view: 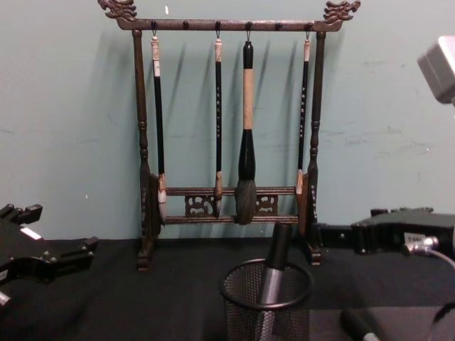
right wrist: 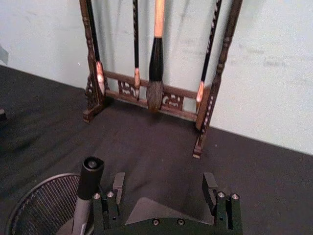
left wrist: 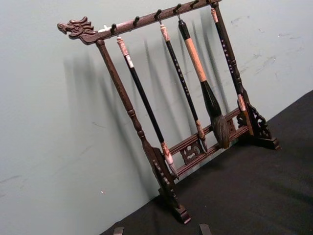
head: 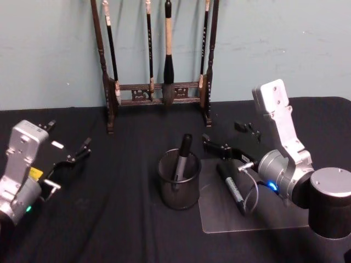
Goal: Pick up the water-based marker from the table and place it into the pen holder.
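Right gripper (head: 208, 143): jaws spread and empty; just right of the holder (head: 180, 196), a little behind its rim.
Left gripper (head: 72, 165): open, empty, parked well left of holder.
Standing marker (head: 184, 153): inside holder, leaning on the rear rim, cap up.
Lying marker (head: 232, 187): flat on the mat (head: 274, 216) just right of holder, apart from its wall, slanting away to the right toward the robot.
Step, as judged: one marker in, the lying one next to fetch.
Grip: come down over mid-barrel with jaws across it, not along it; close on the middle to keep it from tipping.
Carry: lift above rim height before moving left; release over the free front side of holder, away from the standing marker.
Edges: holder's rim close beside the jaws; a cable (head: 255, 189) looped just right of the lying marker, easy to snag.
Room: open table (head: 109, 219) left and front of holder; rack (head: 156, 94) well behind holder, no hindrance.
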You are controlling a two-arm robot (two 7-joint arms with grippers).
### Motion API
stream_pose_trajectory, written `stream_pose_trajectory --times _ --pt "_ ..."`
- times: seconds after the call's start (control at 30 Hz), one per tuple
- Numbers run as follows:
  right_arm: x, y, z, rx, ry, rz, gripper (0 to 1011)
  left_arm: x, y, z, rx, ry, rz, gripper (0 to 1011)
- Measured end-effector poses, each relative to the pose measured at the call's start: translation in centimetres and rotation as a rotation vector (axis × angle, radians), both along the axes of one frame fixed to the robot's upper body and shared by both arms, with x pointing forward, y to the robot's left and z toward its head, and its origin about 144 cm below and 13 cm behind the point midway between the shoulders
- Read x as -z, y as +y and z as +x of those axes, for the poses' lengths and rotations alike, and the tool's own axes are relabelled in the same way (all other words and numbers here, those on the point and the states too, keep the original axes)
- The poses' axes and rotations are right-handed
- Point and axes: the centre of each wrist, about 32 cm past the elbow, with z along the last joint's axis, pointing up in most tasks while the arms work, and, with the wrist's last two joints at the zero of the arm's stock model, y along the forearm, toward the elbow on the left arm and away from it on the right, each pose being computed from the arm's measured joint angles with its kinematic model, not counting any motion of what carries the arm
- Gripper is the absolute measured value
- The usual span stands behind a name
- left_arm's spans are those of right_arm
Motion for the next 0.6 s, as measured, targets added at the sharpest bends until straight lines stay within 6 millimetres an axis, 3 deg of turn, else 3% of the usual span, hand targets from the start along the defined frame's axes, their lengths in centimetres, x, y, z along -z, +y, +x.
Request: stream_pose_trajectory --times 0.6 --pt "0.73 -0.25 0.39 0.026 0.176 -0.023 1000 0.0 0.0 0.0 0.0 0.0 0.0 1001"
